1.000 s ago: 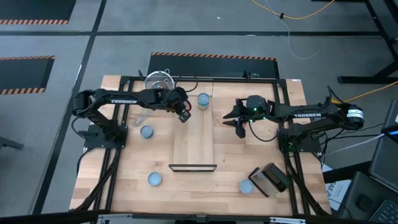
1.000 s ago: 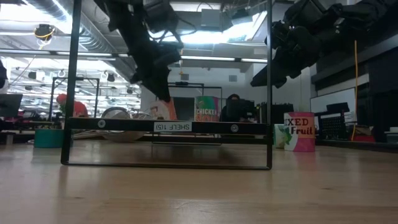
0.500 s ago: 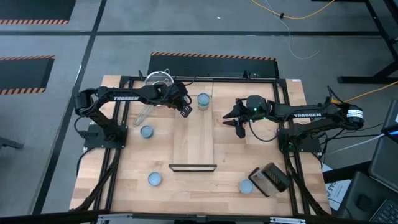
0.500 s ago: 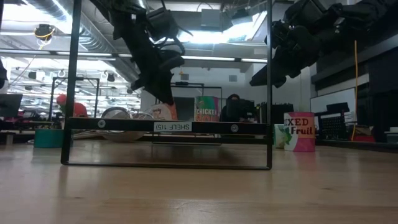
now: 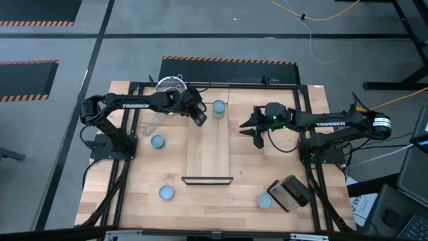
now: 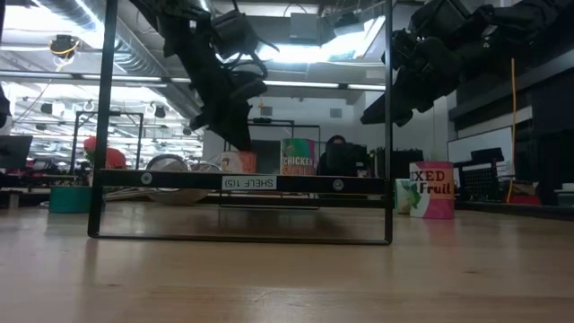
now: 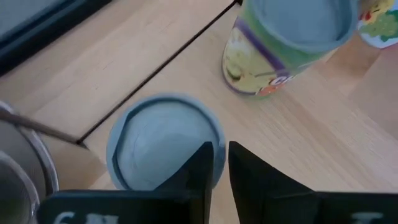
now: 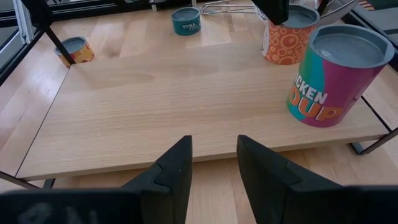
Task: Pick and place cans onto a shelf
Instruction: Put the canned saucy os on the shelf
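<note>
The shelf [image 5: 208, 150] is a long light wood board with a black bar at its near end. Two cans stand on its far end: one with a colourful label [image 5: 219, 109] [image 8: 333, 74] and an orange one [image 8: 286, 34] [image 6: 238, 162]. My left gripper [image 5: 198, 119] [image 7: 221, 165] is slightly open and hangs just over the orange can's pale top [image 7: 165, 146]; the low view shows its tips right at the can's top. My right gripper [image 5: 257, 130] [image 8: 214, 165] is open and empty, raised beside the shelf's right edge. Three more cans [image 5: 158, 142] [image 5: 166, 193] [image 5: 265, 200] stand on the table.
A wire-mesh strainer [image 5: 170, 87] lies at the far left, behind my left gripper. A dark box [image 5: 289, 193] lies at the near right beside one can. The near and middle parts of the shelf board [image 8: 186, 99] are bare.
My left gripper has gone a little toward the table's far edge, staying over the orange can on the shelf's far left corner, and has then kept still.
</note>
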`<state>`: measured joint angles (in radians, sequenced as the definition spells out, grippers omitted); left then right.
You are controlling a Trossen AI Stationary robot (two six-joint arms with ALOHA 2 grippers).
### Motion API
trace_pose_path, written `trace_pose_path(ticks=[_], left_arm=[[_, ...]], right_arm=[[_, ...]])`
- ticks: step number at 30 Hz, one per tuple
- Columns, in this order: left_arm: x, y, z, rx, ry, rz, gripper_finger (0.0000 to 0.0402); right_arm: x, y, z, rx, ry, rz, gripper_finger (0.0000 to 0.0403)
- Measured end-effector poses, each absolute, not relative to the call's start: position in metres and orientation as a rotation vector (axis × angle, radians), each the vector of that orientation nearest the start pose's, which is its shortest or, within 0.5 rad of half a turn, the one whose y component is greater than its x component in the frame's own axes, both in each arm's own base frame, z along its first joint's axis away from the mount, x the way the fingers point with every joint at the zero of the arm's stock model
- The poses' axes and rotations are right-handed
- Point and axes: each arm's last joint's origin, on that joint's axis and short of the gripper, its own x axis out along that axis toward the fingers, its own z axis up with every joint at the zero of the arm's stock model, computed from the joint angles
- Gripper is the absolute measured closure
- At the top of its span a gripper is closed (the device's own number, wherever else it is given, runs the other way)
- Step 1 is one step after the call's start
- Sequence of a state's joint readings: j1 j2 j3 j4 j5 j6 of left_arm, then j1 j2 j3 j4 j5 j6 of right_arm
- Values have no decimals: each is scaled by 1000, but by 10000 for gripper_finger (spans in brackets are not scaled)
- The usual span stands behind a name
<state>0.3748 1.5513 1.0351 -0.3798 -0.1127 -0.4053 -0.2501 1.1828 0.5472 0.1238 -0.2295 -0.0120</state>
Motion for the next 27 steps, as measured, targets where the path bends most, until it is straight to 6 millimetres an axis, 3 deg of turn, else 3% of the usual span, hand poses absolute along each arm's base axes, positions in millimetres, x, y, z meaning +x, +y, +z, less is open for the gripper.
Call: trace_pose_path(ticks=[8,16,22,27], left_arm=[[300,121,238,-336,735,550,356],[309,124,281,-94,689,428,356],[306,122,312,120,798,338,353],[302,121,323,159,855,343,325]], right_arm=[[231,-52,204,111,497,-17,271],[231,-52,204,113,497,-18,271],[231,-52,204,113,497,-18,271],[231,-52,204,113,497,-18,271]])
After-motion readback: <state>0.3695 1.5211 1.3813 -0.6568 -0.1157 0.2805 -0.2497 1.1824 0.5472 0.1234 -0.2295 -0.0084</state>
